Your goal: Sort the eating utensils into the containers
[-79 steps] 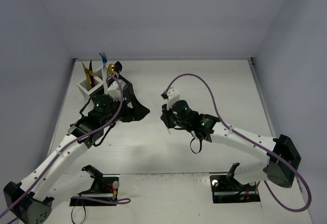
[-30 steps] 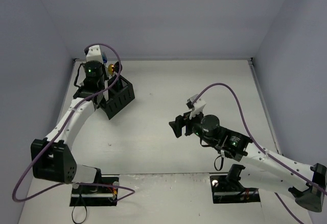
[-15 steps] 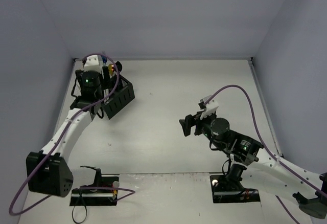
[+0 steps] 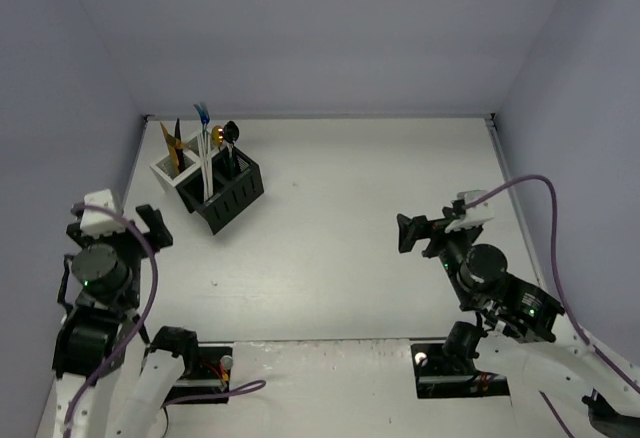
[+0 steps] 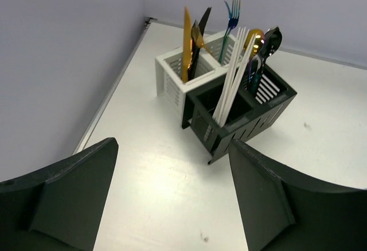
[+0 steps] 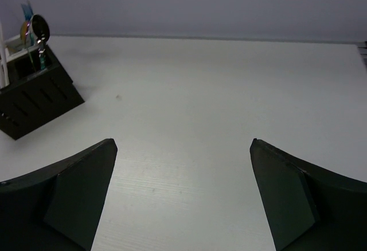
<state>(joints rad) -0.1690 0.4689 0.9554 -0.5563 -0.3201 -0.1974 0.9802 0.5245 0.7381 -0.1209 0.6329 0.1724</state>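
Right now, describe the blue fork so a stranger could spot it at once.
In the table's far left corner stands a cluster of four mesh bins. The fork stands upright in a white bin; it alone shows prongs, bright blue, beside a gold knife and a black knife.

Soft, even light falls from above, bright and cool-toned. The white counter (image 5: 155, 193) carries a pale sheen just before the containers (image 5: 246, 128), which cast only faint shadows. The right wrist view is somewhat blurred.

The pale table (image 4: 350, 208) carries the containers (image 4: 232, 204), two white, two black, near its far-left corner.
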